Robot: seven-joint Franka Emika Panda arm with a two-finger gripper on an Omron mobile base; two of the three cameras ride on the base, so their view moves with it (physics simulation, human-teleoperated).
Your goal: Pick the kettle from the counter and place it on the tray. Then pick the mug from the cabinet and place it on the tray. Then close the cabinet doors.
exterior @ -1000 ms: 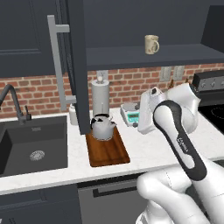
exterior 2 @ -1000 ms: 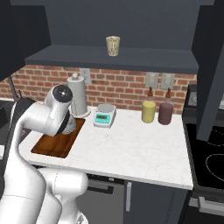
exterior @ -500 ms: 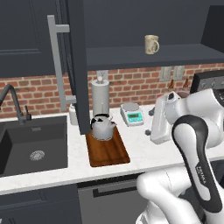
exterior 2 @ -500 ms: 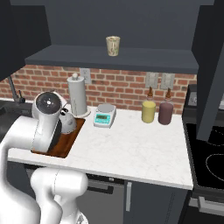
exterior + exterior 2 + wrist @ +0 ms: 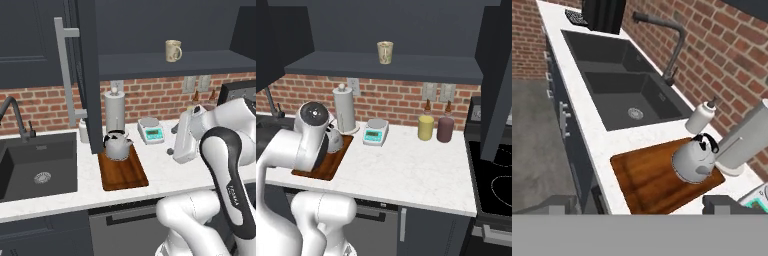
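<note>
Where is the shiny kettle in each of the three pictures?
Left base view: the kettle sits left of centre, at the far end of the tray.
Right base view: kettle at the left, partly hidden behind the robot's arm.
Hand view: kettle right of centre, low down.
Shared landmark: the white paper-towel roll right behind it.

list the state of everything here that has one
kettle: upright on the tray, free
mug: upright on the cabinet shelf
cabinet doors: open
end effector: open, holding nothing
paper-towel roll: upright on the counter
</note>
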